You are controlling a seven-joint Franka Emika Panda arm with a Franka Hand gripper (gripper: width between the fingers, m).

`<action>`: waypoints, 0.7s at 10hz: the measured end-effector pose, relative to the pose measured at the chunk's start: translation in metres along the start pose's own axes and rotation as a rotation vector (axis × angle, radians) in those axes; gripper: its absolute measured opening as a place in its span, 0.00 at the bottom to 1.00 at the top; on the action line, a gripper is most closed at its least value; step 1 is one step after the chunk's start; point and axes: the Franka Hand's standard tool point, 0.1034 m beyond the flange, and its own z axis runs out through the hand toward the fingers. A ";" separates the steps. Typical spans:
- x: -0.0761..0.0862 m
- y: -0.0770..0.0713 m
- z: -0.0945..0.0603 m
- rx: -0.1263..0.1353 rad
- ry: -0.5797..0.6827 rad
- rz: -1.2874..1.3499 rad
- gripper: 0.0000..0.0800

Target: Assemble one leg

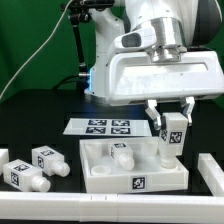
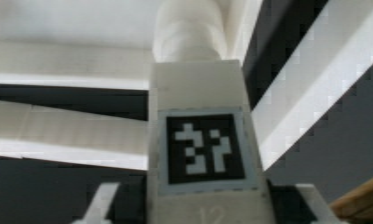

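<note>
My gripper is shut on a leg, a small white block with a black-and-white tag, held upright over the right part of the white square tray piece. In the wrist view the leg fills the middle between the two fingers, its tag facing the camera and its round peg end pointing away toward the tray's rim. Another leg lies inside the tray. Two more legs lie on the table at the exterior view's left.
The marker board lies flat behind the tray. A long white bar runs along the front edge, with a white part at the exterior view's right. The arm's body hangs above the tray.
</note>
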 end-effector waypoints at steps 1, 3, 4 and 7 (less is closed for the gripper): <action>-0.003 -0.001 0.004 0.003 -0.006 0.002 0.36; -0.006 -0.001 0.009 0.003 -0.006 0.006 0.36; -0.006 0.001 0.010 -0.006 0.013 0.007 0.36; -0.010 0.002 0.013 -0.002 0.005 0.000 0.48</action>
